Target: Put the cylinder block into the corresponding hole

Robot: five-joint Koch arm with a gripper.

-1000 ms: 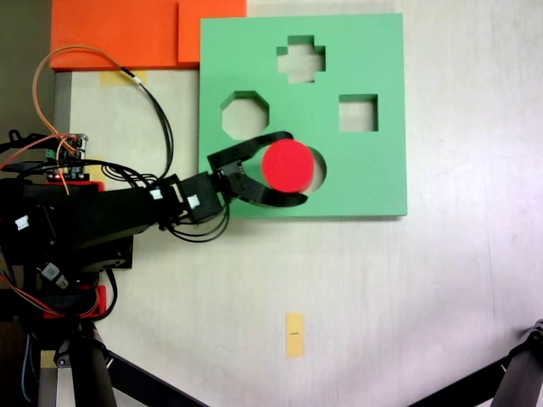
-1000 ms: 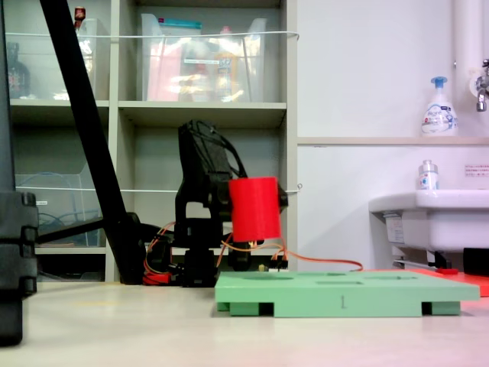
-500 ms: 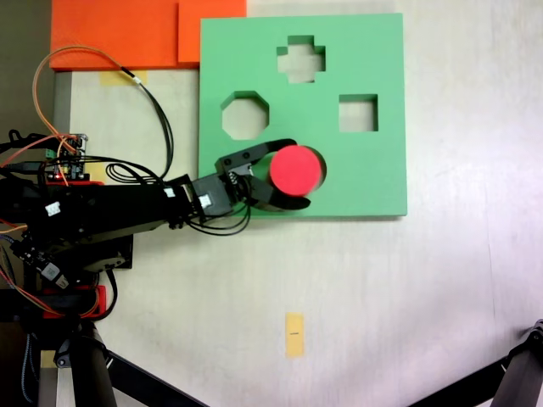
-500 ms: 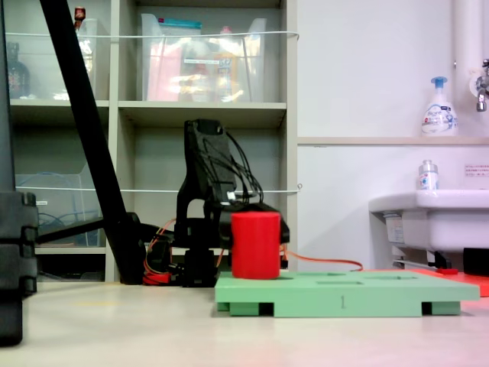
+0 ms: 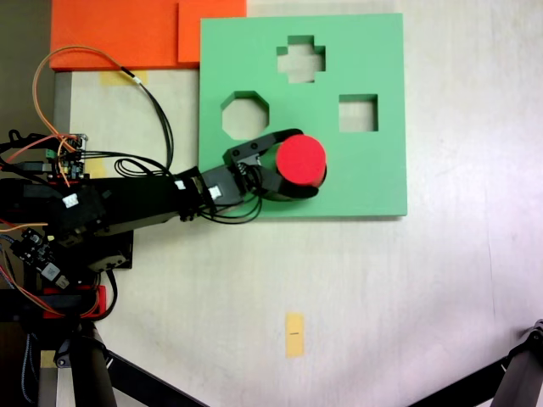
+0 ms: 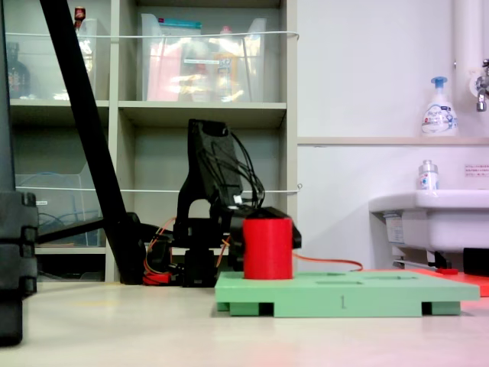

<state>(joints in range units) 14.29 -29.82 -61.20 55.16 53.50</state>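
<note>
We are pinching the block point(image 5: 300, 159) between the jaws of the gripper point(image 5: 299, 164), over the round hole in the board point(image 5: 365, 170). In the side view it is standing tall on the board, not sunk in. If we are releasing off-centre, the block risks catching the rim and tilting.

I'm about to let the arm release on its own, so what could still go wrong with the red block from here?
1. In a fixed view the short red foam cylinder stands tall on the square green foam board, so it may be resting on the round cut-out's rim, not seated.
2. The gripper encloses it closely, so opening or withdrawing could tip it.
</note>
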